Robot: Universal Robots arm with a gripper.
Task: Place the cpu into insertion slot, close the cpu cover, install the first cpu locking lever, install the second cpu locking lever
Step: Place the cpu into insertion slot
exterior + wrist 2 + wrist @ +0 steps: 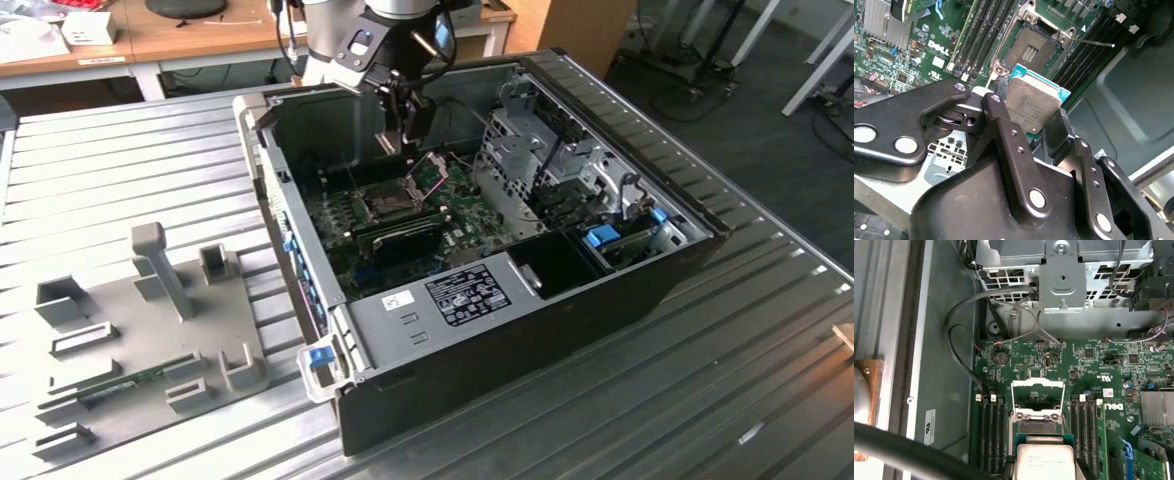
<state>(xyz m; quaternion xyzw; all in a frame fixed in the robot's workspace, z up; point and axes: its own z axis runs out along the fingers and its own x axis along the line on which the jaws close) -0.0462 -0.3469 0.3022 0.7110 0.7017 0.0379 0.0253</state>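
Gripper (1026, 119) pinches cpu (1032, 101) by two opposite edges, chip tilted, held off the insertion slot (1034, 47); cpu cover (1037, 384) stands raised on its hinge.

Setting: robotics lab, computer-assembly test cell.
Work surface: ribbed metal tabletop (120, 180).
Workpiece: opened computer tower (534, 345), green circuit board (1094, 365) exposed.
Automation: robot arm (367, 45), hand (1028, 119) clamped on a cpu (1031, 100) above the board.
Fixturing: grey holder plate (147, 330) with upright brackets.
Surroundings: wooden desks (200, 35), dark floor (721, 100).
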